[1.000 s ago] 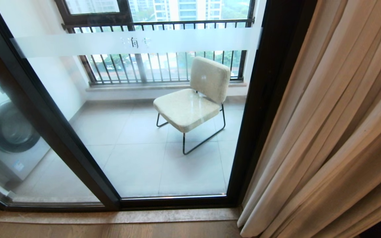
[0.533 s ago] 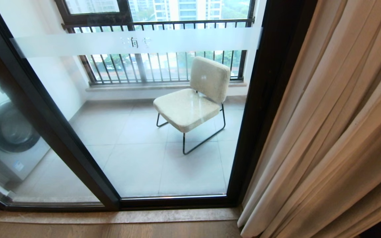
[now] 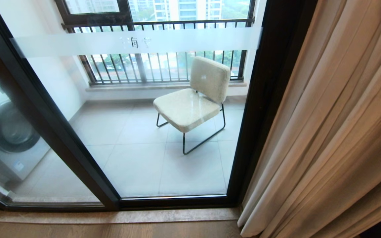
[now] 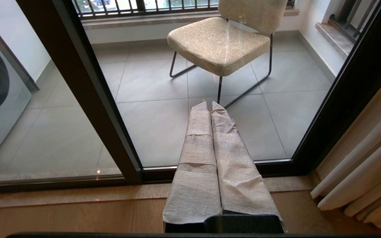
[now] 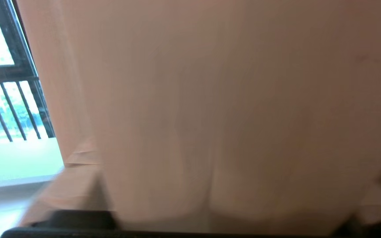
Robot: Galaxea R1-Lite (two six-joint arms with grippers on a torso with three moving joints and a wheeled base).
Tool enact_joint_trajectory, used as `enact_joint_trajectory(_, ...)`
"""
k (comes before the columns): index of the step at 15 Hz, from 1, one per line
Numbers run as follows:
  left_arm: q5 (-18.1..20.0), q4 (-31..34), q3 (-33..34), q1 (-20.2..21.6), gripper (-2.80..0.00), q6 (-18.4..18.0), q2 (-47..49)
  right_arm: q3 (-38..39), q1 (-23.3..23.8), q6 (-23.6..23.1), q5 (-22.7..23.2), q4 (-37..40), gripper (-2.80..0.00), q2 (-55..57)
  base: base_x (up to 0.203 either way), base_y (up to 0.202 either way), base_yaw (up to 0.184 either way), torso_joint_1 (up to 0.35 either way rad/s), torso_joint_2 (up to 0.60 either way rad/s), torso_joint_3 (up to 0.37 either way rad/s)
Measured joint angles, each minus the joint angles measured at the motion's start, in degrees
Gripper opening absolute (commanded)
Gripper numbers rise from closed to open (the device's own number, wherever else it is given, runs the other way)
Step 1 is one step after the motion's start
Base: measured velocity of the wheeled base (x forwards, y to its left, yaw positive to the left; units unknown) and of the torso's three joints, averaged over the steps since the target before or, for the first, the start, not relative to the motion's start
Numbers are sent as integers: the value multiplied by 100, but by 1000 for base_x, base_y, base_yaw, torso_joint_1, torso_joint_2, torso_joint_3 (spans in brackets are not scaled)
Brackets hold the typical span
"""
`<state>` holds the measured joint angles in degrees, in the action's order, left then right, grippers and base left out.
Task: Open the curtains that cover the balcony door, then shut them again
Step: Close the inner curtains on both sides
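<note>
Fabric fills the right wrist view: the right hand is pressed close to the curtains, its state I cannot tell. Left hand hangs parked, fingers together. One balcony door stands uncovered, so the closing step is in hand. Next it must catch a fold and pull left. One chair, one washing machine.

I see a padded chair on grey floor tiles, washing machine at its 9 o'clock, railing at 12.
</note>
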<state>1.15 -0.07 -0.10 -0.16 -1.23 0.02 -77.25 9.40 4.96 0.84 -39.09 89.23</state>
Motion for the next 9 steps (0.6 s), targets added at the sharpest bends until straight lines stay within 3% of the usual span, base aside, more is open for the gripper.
enact_joint_trajectory(9, 0, 0, 0, -2, -280, 2, 0, -1, -39, 5, 55, -177, -280, 137, 0, 0, 0, 0, 0, 0)
